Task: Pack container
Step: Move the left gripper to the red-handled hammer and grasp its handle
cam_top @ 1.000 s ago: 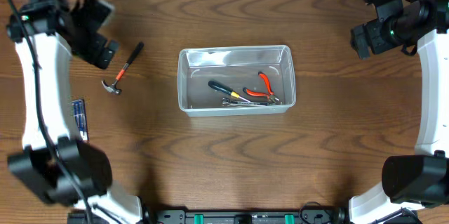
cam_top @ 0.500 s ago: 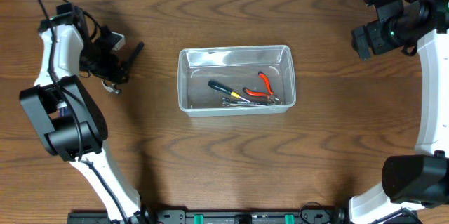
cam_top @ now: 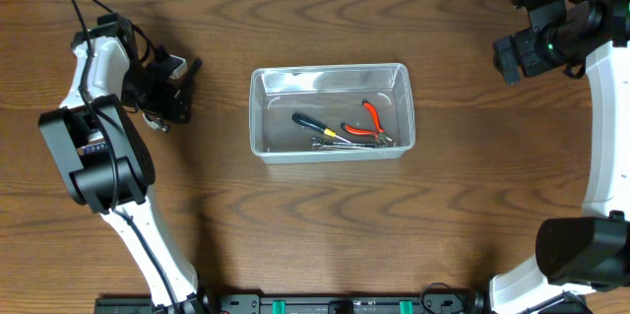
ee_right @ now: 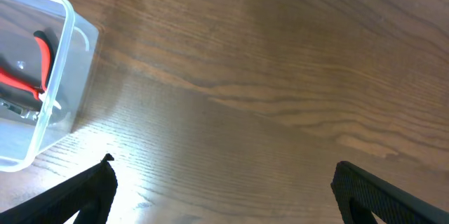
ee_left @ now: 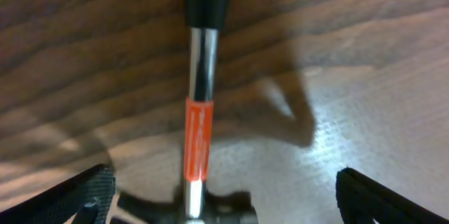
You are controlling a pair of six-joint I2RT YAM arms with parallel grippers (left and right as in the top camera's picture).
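Left claw [ee_left: 224, 199] is spread wide astride the hammer [ee_left: 198, 133], black grip pointing ahead, open counter [ee_left: 365, 112] either side. Right claw [ee_right: 224, 199] is spread above open counter, the container [ee_right: 66, 55] corner at its left.

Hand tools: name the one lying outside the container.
The hammer, on the table under the left gripper; the red-handled pliers and screwdriver lie inside the container.

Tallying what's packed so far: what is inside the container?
Inside the container: red-handled pliers, a dark-handled screwdriver and a silvery tool partly covered by the pliers, so its type is unclear.
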